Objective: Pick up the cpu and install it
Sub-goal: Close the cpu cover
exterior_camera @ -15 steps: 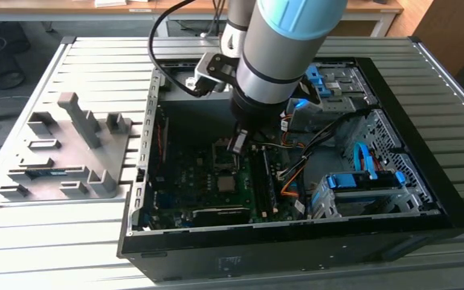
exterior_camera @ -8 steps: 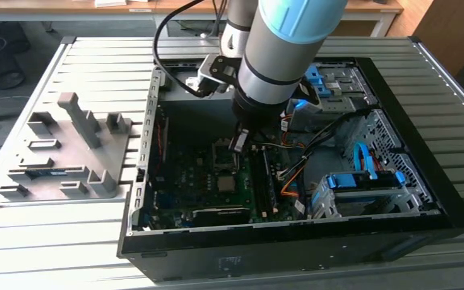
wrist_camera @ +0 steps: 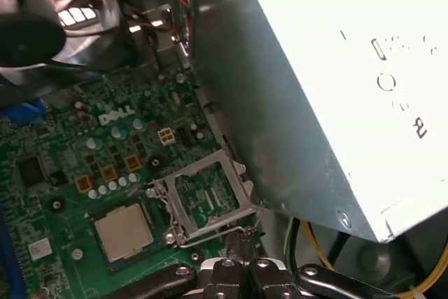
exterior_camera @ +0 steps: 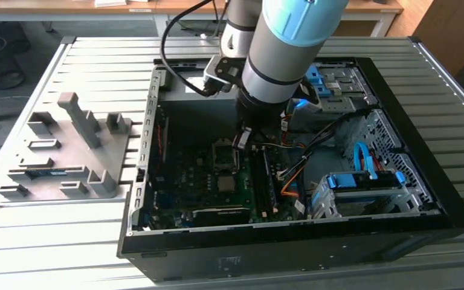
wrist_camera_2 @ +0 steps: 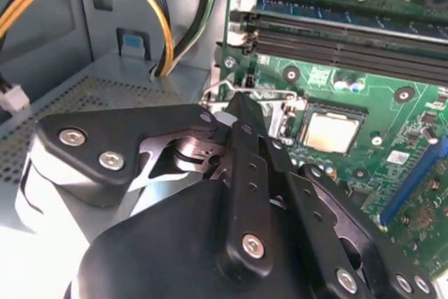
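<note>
Now the cpu [wrist_camera: 123,232] sits flat in its socket on the green board [wrist_camera: 70,173]; the metal frame [wrist_camera: 203,197] next to it stands swung open. The gripper [wrist_camera: 241,243] hangs just above that frame's edge. Its fingers [wrist_camera_2: 245,113] are pressed together and hold nothing. The big silver power box [wrist_camera: 315,82] is close by.

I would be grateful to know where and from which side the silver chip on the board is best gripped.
Probably from straight above, pinching two opposite edges of the cpu: it lies flat and sunken, its top broad and smooth, with only the thin rim to catch. The metal frame lies open beside it.
</note>
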Robot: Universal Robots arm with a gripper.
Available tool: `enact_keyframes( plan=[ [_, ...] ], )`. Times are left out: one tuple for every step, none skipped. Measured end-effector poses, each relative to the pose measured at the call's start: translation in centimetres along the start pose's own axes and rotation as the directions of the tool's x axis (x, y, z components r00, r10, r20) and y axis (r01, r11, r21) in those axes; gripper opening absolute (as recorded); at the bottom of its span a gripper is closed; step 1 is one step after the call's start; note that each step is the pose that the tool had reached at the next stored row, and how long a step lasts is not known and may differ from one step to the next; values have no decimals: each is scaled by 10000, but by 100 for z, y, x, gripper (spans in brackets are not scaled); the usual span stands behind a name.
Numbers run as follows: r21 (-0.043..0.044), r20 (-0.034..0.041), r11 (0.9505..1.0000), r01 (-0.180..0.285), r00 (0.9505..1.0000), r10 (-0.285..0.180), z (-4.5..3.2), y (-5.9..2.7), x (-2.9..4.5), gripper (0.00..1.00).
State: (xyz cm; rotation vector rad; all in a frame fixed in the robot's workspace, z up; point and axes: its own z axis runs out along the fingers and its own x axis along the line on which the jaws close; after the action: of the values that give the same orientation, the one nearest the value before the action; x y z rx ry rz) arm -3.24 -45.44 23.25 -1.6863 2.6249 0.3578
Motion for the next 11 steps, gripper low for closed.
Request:
enact_keyframes(
  plan=[
    [16, -23, 10000, -27, 10000, 27, 8, -7, -8, 10],
    [39, -61, 10000, -60, 10000, 60, 14, -13, -15, 10],
    [68, -110, 9999, -92, 9999, 93, 19, -18, -22, 10],
    [101, -166, 9999, -122, 9998, 124, 24, -22, -29, 10],
    [135, -228, 9998, -152, 9996, 155, 27, -26, -35, 10],
    [161, -271, 9997, -180, 9995, 184, 31, -29, -44, 10],
    [172, -281, 9996, -204, 9994, 209, 37, -30, -55, 10],
    [176, -276, 9996, -233, 9993, 238, 44, -33, -68, 10],
    [181, -269, 9995, -273, 9993, 278, 51, -36, -76, 10],
    [189, -252, 9992, -340, 9991, 344, 59, -40, -81, 10],
    [202, -231, 9988, -453, 9987, 458, 65, -41, -81, 10]
  ],
)
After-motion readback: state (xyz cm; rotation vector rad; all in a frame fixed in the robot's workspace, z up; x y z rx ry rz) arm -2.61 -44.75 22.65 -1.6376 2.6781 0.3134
